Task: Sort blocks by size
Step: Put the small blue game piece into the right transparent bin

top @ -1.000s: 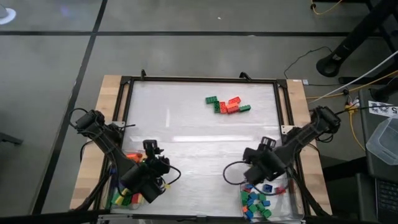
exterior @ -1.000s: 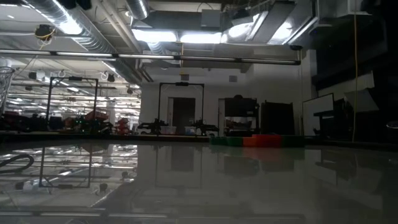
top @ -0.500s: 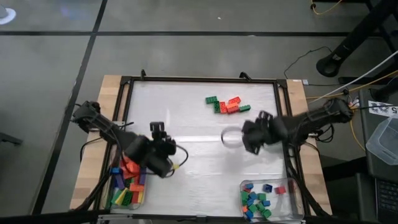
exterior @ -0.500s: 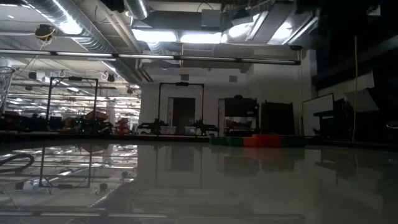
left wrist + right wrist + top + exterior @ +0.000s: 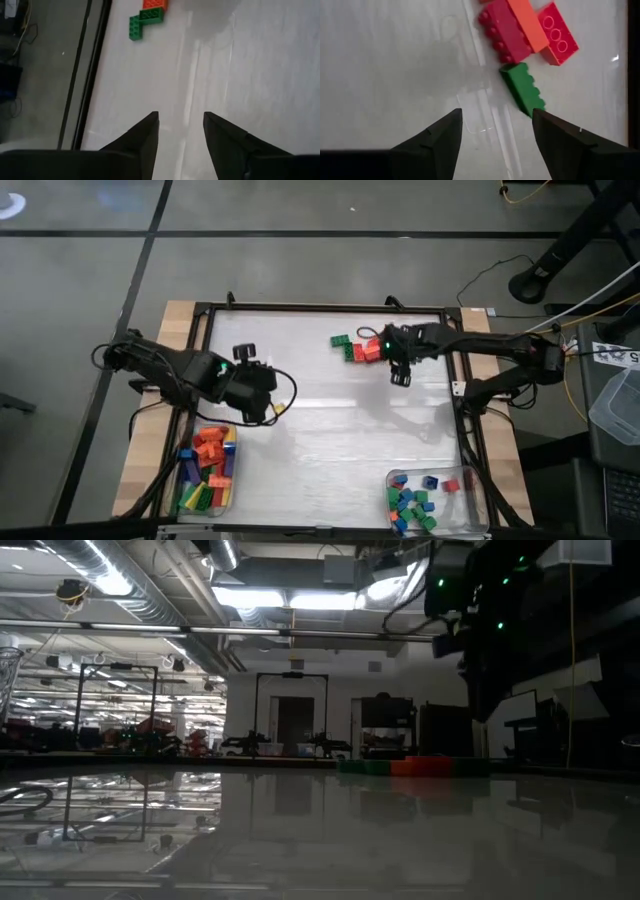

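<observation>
A cluster of red, orange and green blocks [image 5: 365, 348] lies on the white table top near its far edge; it also shows in the low view [image 5: 415, 767]. My right gripper [image 5: 390, 358] is open and empty above the table at the cluster's right end. In its wrist view [image 5: 495, 117] a green long block [image 5: 522, 90] lies just ahead of the fingers, beside a red block [image 5: 506, 31] and an orange block [image 5: 527, 21]. My left gripper [image 5: 268, 388] is open and empty over bare table left of centre; its wrist view [image 5: 181, 120] shows the cluster [image 5: 147, 15] far off.
A clear tray [image 5: 226, 502] at the near left holds several red, orange, yellow, green and purple blocks. A clear tray [image 5: 468, 492] at the near right holds several small blue, green and red blocks. A dark frame [image 5: 320, 307] runs around the table top.
My right gripper has gone from over the near right tray toward the far edge, up to the block cluster. My left gripper has gone from over the near left tray toward the far edge and the table's middle. The blocks have stayed in place.
</observation>
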Tool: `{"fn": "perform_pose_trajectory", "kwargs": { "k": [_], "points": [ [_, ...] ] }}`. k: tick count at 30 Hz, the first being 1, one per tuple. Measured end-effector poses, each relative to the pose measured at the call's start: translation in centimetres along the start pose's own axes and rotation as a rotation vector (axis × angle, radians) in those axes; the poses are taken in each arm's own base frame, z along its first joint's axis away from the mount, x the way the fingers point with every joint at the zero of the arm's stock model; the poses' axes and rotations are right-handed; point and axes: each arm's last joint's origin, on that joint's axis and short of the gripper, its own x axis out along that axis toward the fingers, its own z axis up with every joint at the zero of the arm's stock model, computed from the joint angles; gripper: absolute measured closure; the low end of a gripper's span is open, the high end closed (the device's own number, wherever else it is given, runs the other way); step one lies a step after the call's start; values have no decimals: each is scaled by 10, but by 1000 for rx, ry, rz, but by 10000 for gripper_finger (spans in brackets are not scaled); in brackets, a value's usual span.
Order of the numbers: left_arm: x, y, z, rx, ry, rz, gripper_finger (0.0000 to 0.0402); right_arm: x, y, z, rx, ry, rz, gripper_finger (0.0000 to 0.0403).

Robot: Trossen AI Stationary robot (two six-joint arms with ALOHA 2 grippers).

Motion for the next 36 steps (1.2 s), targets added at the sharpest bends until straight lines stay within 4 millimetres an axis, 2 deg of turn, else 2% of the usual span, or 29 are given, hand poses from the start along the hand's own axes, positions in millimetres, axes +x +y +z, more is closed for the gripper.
{"fn": "perform_pose_trajectory", "kwargs": {
  "k": [9,15,22,29,36],
  "points": [
    [8,18,4,19,12,29,266,32,-38,1,-40,64,44,166],
    [15,28,6,14,41,22,267,55,-47,5,-89,102,46,166],
    [20,35,7,-14,61,11,267,74,-48,7,-163,173,-6,166],
    [19,32,6,-25,84,-72,267,78,-53,8,-142,162,-15,166],
    [5,13,-4,-107,148,-193,267,78,-54,9,-134,146,-14,166]
  ]
}}
